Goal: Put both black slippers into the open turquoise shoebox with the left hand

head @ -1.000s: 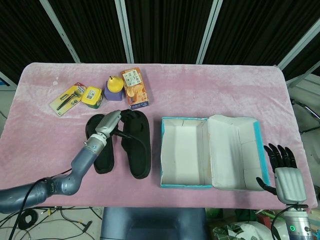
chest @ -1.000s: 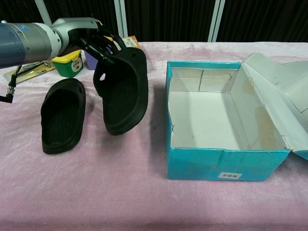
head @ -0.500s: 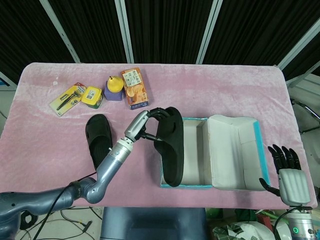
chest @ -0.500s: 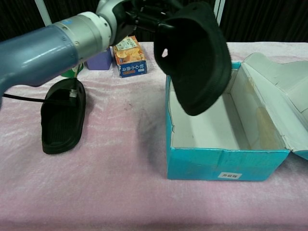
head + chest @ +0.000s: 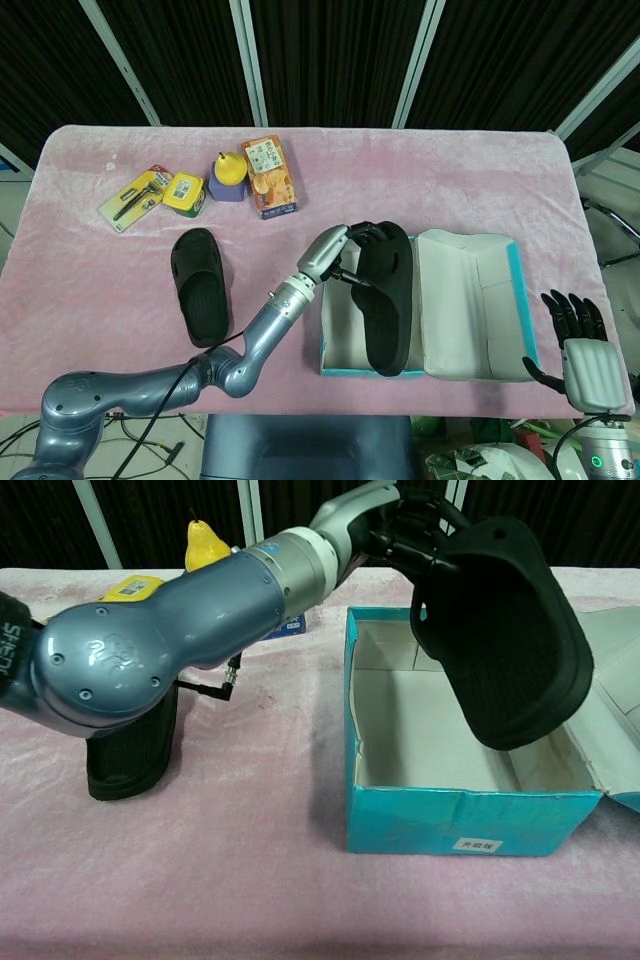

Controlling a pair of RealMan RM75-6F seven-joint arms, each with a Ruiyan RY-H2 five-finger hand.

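Observation:
My left hand (image 5: 345, 253) (image 5: 415, 525) grips one black slipper (image 5: 388, 300) (image 5: 510, 640) by its strap end and holds it in the air over the open turquoise shoebox (image 5: 345, 368) (image 5: 460, 820), footbed facing the chest camera. The second black slipper (image 5: 200, 285) (image 5: 125, 760) lies flat on the pink cloth to the left, partly hidden behind my left arm in the chest view. My right hand (image 5: 583, 345) hangs at the table's near right corner, fingers spread, holding nothing.
At the back left stand a snack box (image 5: 270, 177), a purple cup with a yellow pear (image 5: 228, 176), a yellow-green tin (image 5: 185, 192) and a razor pack (image 5: 135, 198). The shoebox lid (image 5: 475, 300) lies open to the right.
My left arm has carried the gripped slipper rightward, from beside the other slipper, over the box's left wall, to above the box interior. The other slipper and right hand stayed put.

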